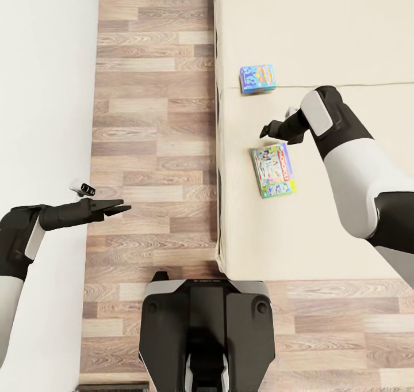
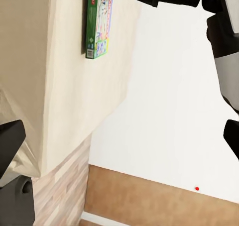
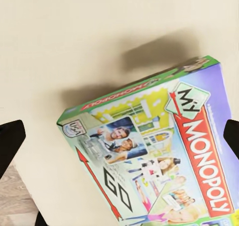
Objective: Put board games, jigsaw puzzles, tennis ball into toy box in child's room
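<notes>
1. Bed (image 1: 322, 29): a broad beige mattress to the right of a strip of wooden floor (image 1: 155, 92); two board games lie flat on it, well apart from each other.
2. Monopoly box (image 1: 273, 170), green-edged, lies nearer the robot; the right wrist view shows its printed lid (image 3: 164, 161) close below the camera.
3. Light blue game box (image 1: 257, 79) lies farther up the bed, near the mattress edge.
4. Right claw (image 1: 270, 129) hangs above the bed between the two boxes, nearer the Monopoly box, fingers apart and holding nothing.
5. Left claw (image 1: 118, 208) reaches over the floor beside a white wall (image 1: 40, 92), fingers slightly apart and empty.
</notes>
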Robot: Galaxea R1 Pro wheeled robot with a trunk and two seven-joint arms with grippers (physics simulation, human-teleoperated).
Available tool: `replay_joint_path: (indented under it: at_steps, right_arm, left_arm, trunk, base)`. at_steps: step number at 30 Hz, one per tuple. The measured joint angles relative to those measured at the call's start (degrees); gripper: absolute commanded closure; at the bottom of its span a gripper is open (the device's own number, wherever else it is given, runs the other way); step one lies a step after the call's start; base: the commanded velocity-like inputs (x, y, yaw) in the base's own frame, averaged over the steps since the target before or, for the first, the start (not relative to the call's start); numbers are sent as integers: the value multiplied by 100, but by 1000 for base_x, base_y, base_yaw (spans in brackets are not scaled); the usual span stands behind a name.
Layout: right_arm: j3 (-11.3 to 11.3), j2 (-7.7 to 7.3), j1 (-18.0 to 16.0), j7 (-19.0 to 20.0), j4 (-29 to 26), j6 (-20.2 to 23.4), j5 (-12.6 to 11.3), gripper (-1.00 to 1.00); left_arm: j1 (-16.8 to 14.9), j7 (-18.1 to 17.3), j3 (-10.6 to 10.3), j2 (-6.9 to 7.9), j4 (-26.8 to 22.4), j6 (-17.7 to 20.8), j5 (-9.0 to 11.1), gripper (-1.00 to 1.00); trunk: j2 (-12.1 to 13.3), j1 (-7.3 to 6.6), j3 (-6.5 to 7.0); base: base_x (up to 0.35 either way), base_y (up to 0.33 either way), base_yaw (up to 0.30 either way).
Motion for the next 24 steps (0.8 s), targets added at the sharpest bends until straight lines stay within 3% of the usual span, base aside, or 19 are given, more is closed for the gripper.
replay_joint_path:
  at_steps: [24]
  right_arm:
    - [8, -95, -414, 1, 172, 0, 0, -100]
  left_arm:
    - [-1, 0, 2, 0, 0, 2, 2, -100]
  trunk:
    - [0, 0, -227]
  base:
    - [0, 0, 0]
